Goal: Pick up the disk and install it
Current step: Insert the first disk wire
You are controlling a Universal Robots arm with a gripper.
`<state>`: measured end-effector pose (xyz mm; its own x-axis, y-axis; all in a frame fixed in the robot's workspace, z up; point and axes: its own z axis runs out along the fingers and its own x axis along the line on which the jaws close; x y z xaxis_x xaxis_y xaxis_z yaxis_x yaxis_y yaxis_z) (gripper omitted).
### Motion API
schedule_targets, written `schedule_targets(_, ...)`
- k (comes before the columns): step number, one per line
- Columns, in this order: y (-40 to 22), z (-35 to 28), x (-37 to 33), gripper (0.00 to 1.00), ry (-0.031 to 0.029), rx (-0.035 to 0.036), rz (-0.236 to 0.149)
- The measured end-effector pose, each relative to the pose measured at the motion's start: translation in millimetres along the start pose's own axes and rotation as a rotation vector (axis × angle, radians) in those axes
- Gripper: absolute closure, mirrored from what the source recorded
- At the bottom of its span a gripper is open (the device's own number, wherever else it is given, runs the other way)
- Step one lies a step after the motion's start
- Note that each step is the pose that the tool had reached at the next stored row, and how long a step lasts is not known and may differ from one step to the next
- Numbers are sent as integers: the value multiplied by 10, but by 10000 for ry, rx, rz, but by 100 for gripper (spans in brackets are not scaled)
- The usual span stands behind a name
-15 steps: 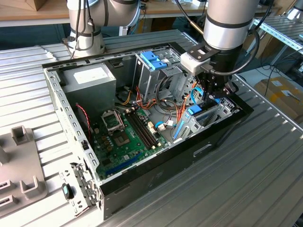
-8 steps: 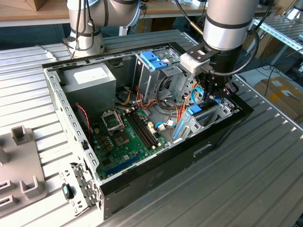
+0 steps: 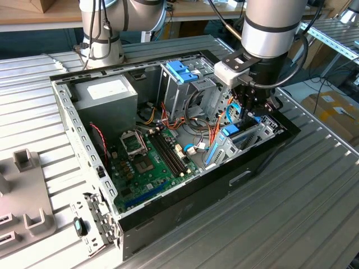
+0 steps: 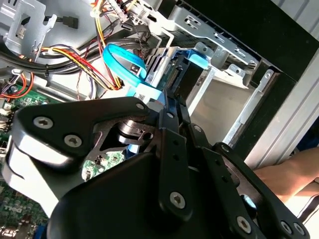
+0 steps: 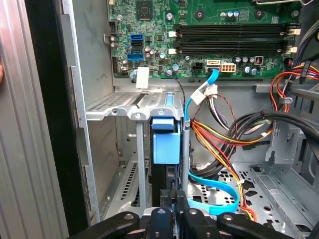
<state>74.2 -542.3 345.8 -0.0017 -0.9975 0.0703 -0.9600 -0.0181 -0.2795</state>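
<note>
Disk stands on edge in a slot of the drive cage. Gripper is clenched, fingers drawn together at the disk's exposed edge. Blue data cable and wire bundle crowd just beside the cage.

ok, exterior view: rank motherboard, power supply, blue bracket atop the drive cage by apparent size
Largest: motherboard.
Then power supply, though it sits farther from the camera, so true size unsure.
Smallest by far: blue bracket.

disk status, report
End effector at the disk outer edge. It stands on edge in the drive bay. Blue cable alongside.
</note>
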Motion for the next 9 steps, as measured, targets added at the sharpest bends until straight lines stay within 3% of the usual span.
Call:
schedule_targets(1,0,0,0,84,-1,4,0)
schedule_targets(6,66,-8,-1,84,17,366,22)
schedule_targets(9,84,-5,-2,84,111,406,-5)
